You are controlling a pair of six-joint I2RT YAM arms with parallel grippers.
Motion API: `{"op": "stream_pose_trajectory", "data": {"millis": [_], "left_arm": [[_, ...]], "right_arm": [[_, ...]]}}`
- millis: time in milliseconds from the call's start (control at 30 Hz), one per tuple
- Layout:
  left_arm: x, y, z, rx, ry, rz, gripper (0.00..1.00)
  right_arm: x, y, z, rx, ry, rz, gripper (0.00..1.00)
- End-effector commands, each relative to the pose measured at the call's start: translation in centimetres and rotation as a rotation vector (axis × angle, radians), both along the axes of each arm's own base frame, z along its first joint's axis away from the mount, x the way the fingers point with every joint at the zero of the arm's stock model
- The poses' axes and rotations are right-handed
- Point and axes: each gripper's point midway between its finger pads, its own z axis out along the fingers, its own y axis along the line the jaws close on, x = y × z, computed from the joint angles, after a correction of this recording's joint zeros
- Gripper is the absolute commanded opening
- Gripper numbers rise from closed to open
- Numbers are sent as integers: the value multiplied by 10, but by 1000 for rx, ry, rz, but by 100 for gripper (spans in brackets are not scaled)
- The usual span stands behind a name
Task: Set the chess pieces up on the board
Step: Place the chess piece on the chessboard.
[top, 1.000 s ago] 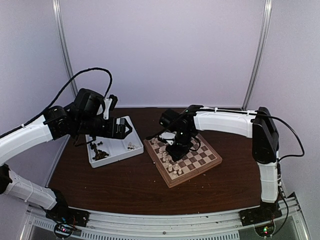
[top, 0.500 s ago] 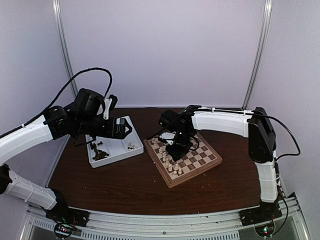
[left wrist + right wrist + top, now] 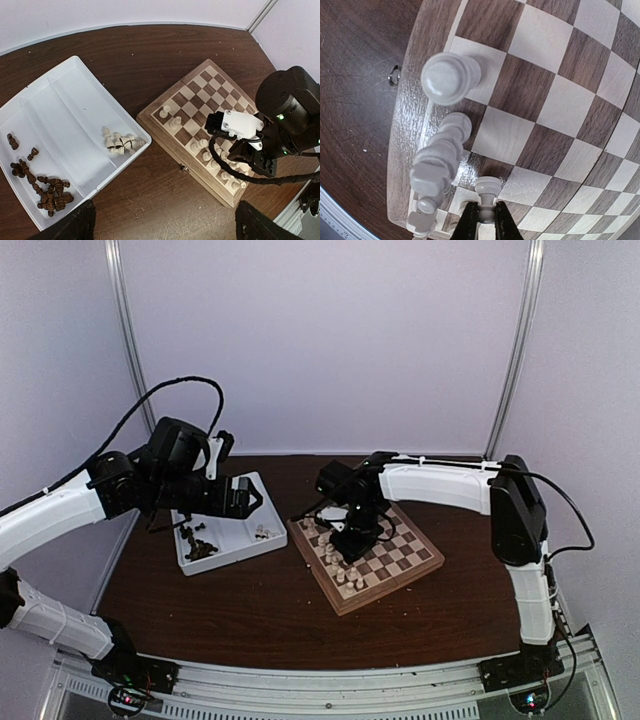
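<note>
1. Top external view. A square wooden chessboard with cream and brown checks [image 3: 408,552] lay corner-on upon the dark brown table [image 3: 230,615], right of centre. A group of cream-white turned chess pieces [image 3: 342,568] stood along its near-left edge. A white compartmented plastic tray [image 3: 236,522] lay just left of the board, apart from it. The left gripper [image 3: 251,498] hung above the tray's far end. The right gripper [image 3: 352,540] pointed down over the board's left part.
2. Left wrist view. The tray held a cluster of dark brown chess pieces [image 3: 49,192] in its left compartment. A small heap of cream-white pieces [image 3: 120,142] lay toppled in the right one. The left gripper's black fingers [image 3: 75,225] showed at both lower corners, spread wide, with nothing between them.
3. Right wrist view. The right gripper's tips were pinched narrow on the slim part of a single cream-white piece [image 3: 487,187], near the board's border. The standing cream-white pieces were ranged just beside it. Whether the held piece touched the board could not be told.
</note>
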Motion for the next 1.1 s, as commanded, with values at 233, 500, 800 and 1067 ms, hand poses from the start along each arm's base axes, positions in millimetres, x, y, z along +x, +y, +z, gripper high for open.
{"op": "stream_pose_trajectory", "data": {"millis": [233,500,800,1067], "left_arm": [[5,4,3,11,-14,14,97],[5,6,1,17,-10,16,97],[8,8,-1,35,-16,23,97],[16,12,-7,109,-20,19,96]], "right_arm": [[5,2,1,2,1,3,17],[8,5,3,6,-4,3,24],[11,3,18,3,-35,11,25],[9,-13,67,48,-151,32,26]]}}
